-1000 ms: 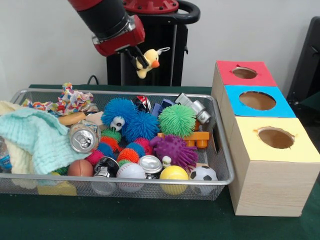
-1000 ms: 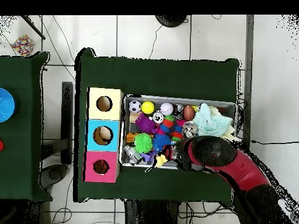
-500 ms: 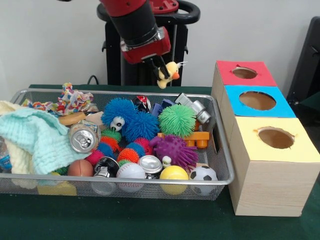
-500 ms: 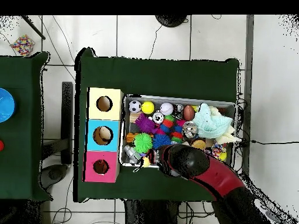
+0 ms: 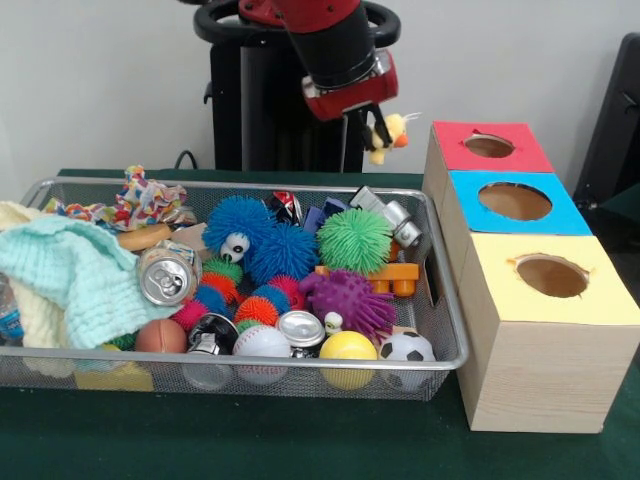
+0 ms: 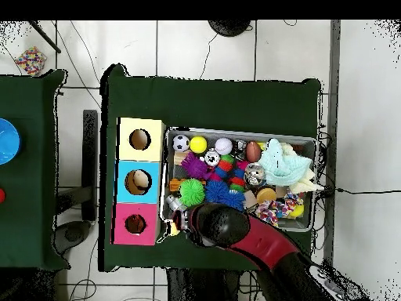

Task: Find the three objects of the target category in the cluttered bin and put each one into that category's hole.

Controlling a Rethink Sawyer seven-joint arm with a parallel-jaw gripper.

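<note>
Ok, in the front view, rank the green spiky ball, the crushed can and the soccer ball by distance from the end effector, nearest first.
1. Green spiky ball, just below the end effector.
2. Soccer ball, at the bin's near corner.
3. Crushed can, far across beside the knitted cloth.

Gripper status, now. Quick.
Gripper: closed on the yellow duck toy, carried in the air beside the red box.

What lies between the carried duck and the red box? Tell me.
Nothing: in the front view the plush duck, hanging from the tool, is separated from the red box only by open air, with bare wall behind.
</note>
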